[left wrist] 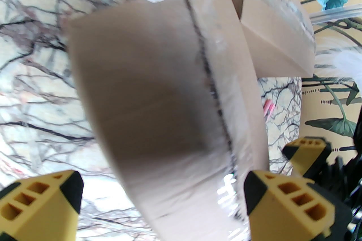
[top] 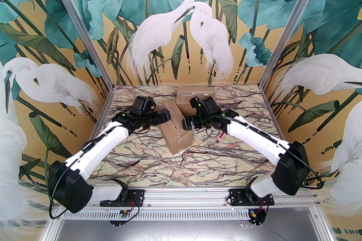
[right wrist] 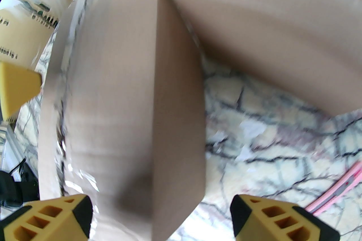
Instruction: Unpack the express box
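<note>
Left arm (top: 107,135): reaches from the near left corner out over the table (top: 158,166), its wrist turned right towards the middle.
Left pincer (left wrist: 162,182): wide open, one yellow finger on either side of the express box (top: 175,129); holding nothing.
Right arm (top: 254,135): reaches in from the near right corner, its wrist turned left so it faces the other arm across the box.
Right pincer (right wrist: 161,200): spread wide, just short of a corner of the box, with marble showing beside one finger; holding nothing.
Express box: in the middle of the table, lying at an angle, between the two pincers.
Second box (top: 195,97): behind it near the back wall; the two corners are close together.
Markings: both boxes are plain brown cardboard; clear tape (left wrist: 226,110) runs along a dark seam on the express box.
Pink knife (top: 220,136): on the table right of the box, partly under the right arm.
Hard to make out: both wrist views are blurred, so I cannot tell whether any finger touches the cardboard; the right arm covers part of the second box.
</note>
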`<move>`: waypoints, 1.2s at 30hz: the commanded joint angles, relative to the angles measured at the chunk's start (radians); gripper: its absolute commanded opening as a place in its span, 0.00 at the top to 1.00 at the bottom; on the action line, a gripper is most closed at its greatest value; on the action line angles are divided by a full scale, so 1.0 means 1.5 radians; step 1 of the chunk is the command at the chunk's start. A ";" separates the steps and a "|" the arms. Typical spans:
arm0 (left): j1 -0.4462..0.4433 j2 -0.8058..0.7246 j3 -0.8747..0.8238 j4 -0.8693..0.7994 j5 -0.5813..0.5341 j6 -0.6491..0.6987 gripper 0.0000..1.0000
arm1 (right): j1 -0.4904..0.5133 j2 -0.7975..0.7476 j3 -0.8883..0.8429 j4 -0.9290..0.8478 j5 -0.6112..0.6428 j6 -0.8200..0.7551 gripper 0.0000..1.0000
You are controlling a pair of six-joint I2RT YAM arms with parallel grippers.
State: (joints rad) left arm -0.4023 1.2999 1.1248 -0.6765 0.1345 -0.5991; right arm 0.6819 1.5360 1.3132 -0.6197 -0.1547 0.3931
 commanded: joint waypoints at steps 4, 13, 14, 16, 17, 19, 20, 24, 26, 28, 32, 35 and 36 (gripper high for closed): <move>0.032 0.010 -0.016 -0.020 0.047 0.038 0.01 | 0.046 0.067 0.103 -0.046 0.077 -0.015 0.09; 0.045 0.055 -0.046 0.011 0.074 0.050 0.01 | 0.107 0.194 0.242 -0.128 0.185 -0.058 0.06; 0.047 0.056 -0.051 0.015 0.074 0.051 0.01 | 0.110 0.205 0.253 -0.135 0.195 -0.057 0.06; 0.049 0.059 -0.055 0.015 0.074 0.057 0.01 | 0.117 0.225 0.274 -0.150 0.215 -0.059 0.05; 0.049 0.062 -0.058 0.015 0.075 0.059 0.01 | 0.121 0.232 0.282 -0.155 0.222 -0.061 0.04; 0.052 0.063 -0.064 0.017 0.074 0.063 0.01 | 0.133 0.244 0.293 -0.164 0.256 -0.067 0.03; 0.054 0.063 -0.067 0.019 0.074 0.065 0.01 | 0.139 0.249 0.298 -0.166 0.272 -0.071 0.02; 0.059 0.063 -0.074 0.028 0.082 0.071 0.00 | 0.149 0.259 0.293 -0.157 0.282 -0.073 0.01; 0.061 0.066 -0.075 0.027 0.087 0.076 0.01 | 0.149 0.261 0.283 -0.151 0.280 -0.072 0.00; 0.065 0.069 -0.074 0.023 0.090 0.084 0.01 | 0.149 0.262 0.276 -0.148 0.279 -0.069 0.00; 0.074 0.072 -0.071 0.020 0.108 0.088 0.02 | 0.149 0.259 0.249 -0.118 0.263 -0.062 0.00; 0.082 0.072 -0.067 0.020 0.122 0.094 0.02 | 0.148 0.261 0.224 -0.101 0.258 -0.068 0.01; 0.082 0.072 -0.065 0.020 0.126 0.098 0.03 | 0.147 0.260 0.217 -0.095 0.258 -0.070 0.01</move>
State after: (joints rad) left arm -0.2810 1.3842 1.0363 -0.6254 0.2817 -0.4744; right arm 0.8883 1.8832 1.6878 -0.7750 0.2630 0.3027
